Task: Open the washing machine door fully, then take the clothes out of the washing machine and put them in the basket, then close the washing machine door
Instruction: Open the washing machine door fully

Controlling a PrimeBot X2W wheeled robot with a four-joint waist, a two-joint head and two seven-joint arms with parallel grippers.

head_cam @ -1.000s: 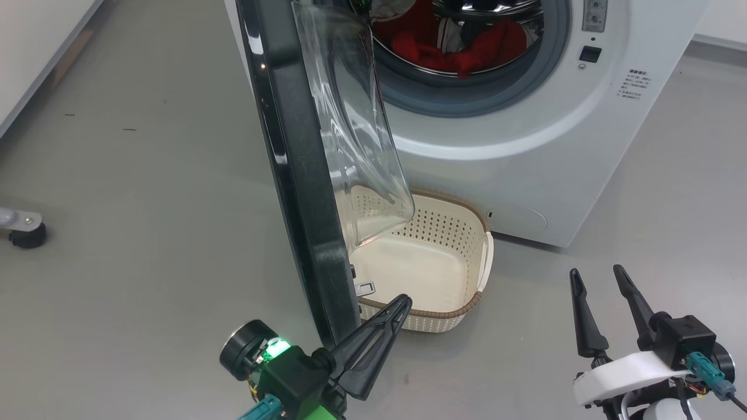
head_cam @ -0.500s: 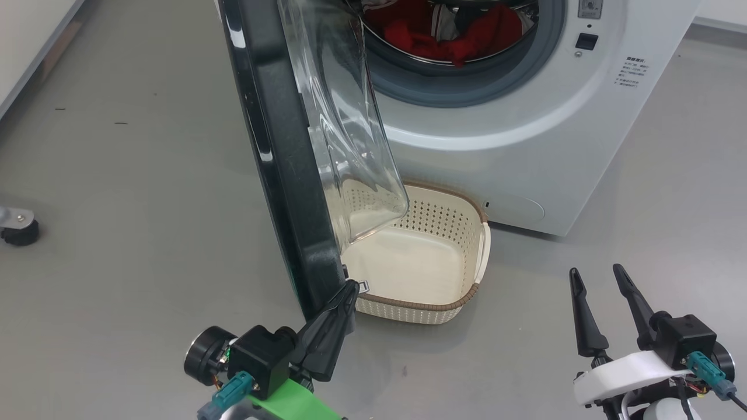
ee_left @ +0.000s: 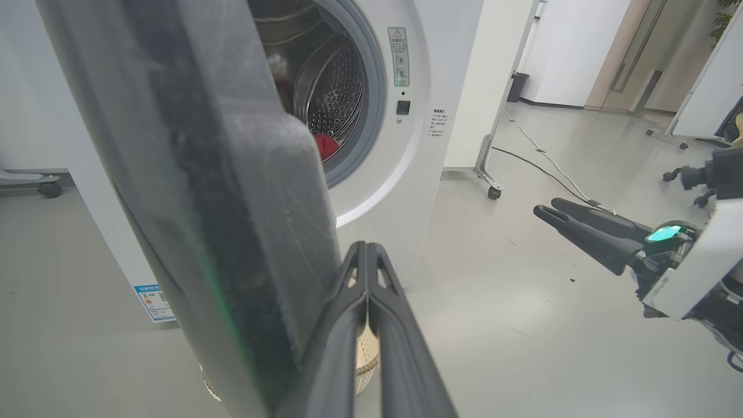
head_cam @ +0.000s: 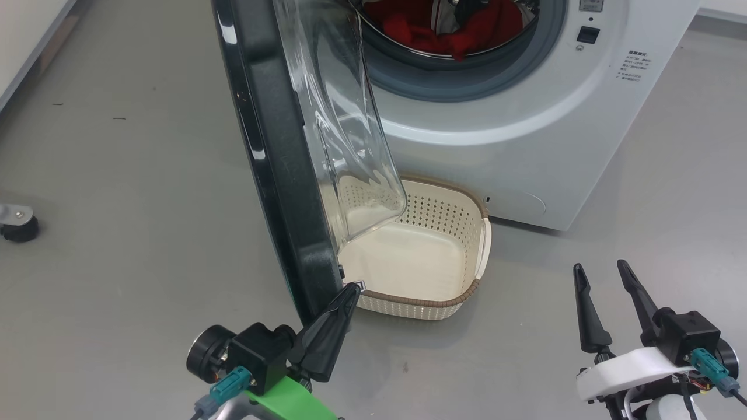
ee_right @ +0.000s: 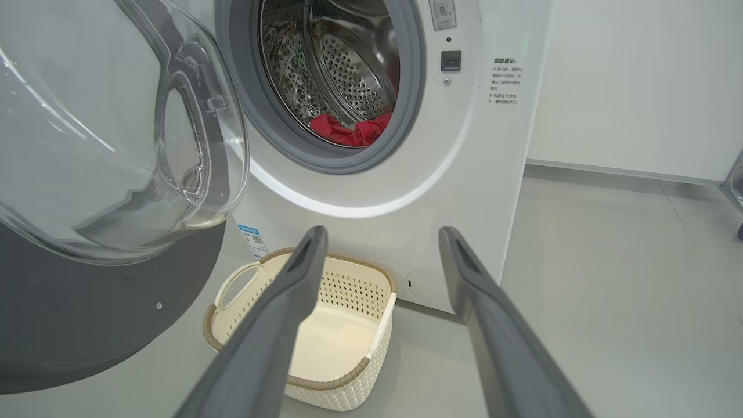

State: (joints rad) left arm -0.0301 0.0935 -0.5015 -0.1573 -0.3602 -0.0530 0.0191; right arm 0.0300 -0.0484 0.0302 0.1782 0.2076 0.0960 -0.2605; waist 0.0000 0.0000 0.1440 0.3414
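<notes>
The washing machine door (head_cam: 274,163) stands part open, its black rim edge-on and its glass bowl over the basket (head_cam: 417,303). That cream basket sits empty on the floor against the white washing machine (head_cam: 525,134). Red clothes (head_cam: 449,29) lie in the drum. My left gripper (head_cam: 352,289) is shut and holds nothing, its tips against the door's lower inner edge by the latch. My right gripper (head_cam: 600,266) hangs open at the lower right, apart from everything. The left wrist view has my left gripper (ee_left: 365,247) beside the door (ee_left: 220,191). In the right wrist view my open right gripper (ee_right: 383,231) points at the basket (ee_right: 325,400) and clothes (ee_right: 348,130).
A black caster wheel (head_cam: 14,224) stands on the grey floor at the far left. A wheeled frame leg (ee_left: 490,174) and a floor cable (ee_left: 551,168) lie to the right of the washer. Open floor spreads left of the door.
My left gripper has swung left with its tips on the door's lower edge, and the door has opened a little wider. The right gripper has stayed put. The camera shifted slightly.
</notes>
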